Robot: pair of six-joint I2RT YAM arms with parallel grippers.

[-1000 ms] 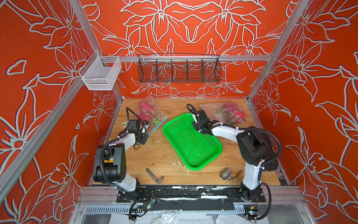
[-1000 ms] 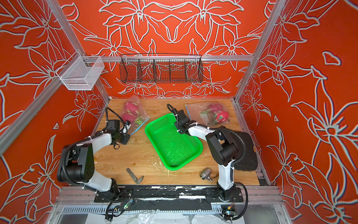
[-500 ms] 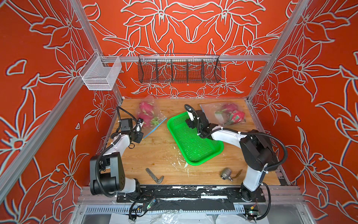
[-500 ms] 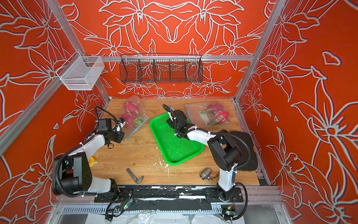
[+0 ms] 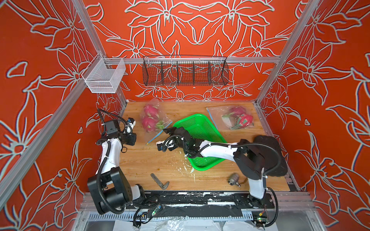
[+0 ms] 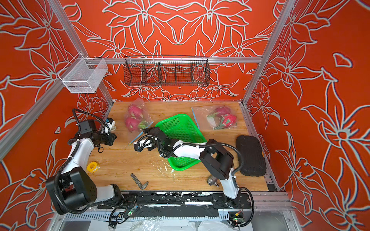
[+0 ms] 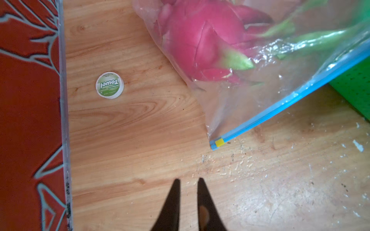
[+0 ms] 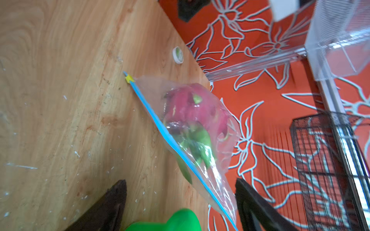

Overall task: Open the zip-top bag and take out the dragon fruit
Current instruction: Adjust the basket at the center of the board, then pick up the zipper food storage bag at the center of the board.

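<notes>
Nothing out yet: dragon fruit (image 7: 200, 40) sit inside the seemingly sealed zip-top bag (image 7: 250, 104); left jaws barely parted, right jaws wide, both empty.

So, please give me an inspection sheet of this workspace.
Surface: wooden table, white crumbs and scuffs.
Job's things: left bag and right bag, two dragon fruit each; left bag's zip looks shut.
Clutter: green basket, metal tool, metal fitting, yellow tape roll, towel tablet, black pad.
Grippers: left gripper slightly open, empty; right gripper wide open, empty.
Cables: black cable loops on both arms.
Surroundings: red floral walls; wire basket and mesh bin look empty.
</notes>
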